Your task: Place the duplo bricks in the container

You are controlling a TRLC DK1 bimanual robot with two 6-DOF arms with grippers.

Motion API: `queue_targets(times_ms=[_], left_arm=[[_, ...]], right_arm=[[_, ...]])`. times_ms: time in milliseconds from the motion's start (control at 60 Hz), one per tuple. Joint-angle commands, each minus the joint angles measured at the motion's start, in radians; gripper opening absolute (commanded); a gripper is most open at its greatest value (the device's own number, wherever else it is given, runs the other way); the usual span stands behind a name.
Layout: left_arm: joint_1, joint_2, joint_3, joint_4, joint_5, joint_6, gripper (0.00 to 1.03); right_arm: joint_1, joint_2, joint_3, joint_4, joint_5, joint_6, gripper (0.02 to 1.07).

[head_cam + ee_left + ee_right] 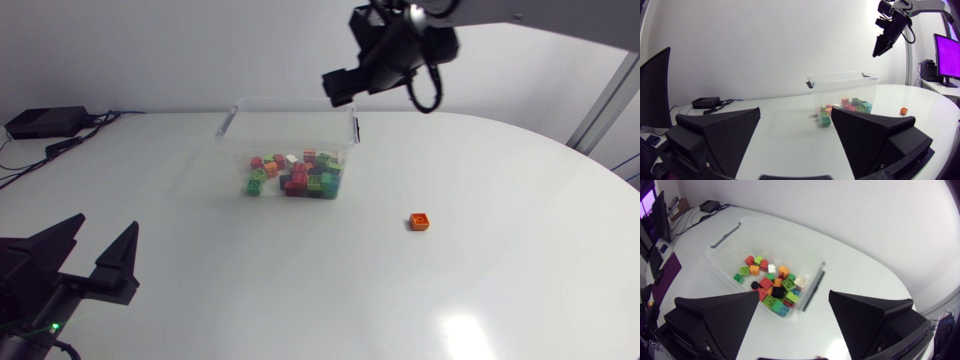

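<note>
The matte black right gripper (794,294) hung empty, fingers apart, high over the table beside the clear plastic container (288,104).

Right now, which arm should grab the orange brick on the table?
Right, probably: the small orange duplo brick lies nearer the open right gripper; the left gripper sits far off.

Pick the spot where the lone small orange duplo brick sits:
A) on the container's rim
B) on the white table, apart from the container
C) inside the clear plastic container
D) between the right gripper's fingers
B: the small orange duplo brick lies on the white table, well clear of the clear plastic container.
</note>
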State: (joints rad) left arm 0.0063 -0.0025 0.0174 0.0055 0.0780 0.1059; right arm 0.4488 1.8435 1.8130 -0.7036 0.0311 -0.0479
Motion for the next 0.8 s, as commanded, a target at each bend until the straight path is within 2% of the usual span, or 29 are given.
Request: queue_targets(times_ms=[0,167,367,550,783], left_arm=[[0.009,-0.008,-0.019,0.013,0.008,0.009,0.99],[0.009,-0.008,-0.019,0.013,0.008,0.009,0.99],[0.009,-0.008,-0.019,0.013,0.006,0.009,0.99],[0.009,-0.008,-0.019,0.013,0.008,0.011,0.99],[0.009,-0.008,-0.019,0.013,0.008,0.009,0.99]], right_arm=[[-0.070,-0.086,-0.170,-0.002,0.012,0.020,1.03],[-0.193,-0.171,-0.416,0.004,0.012,0.036,1.03],[-0.252,-0.156,-0.558,0.033,0.000,0.056,1.02],[-0.266,-0.066,-0.583,0.065,-0.010,0.083,1.01],[-0.260,0.054,-0.543,0.078,-0.008,0.134,0.96]])
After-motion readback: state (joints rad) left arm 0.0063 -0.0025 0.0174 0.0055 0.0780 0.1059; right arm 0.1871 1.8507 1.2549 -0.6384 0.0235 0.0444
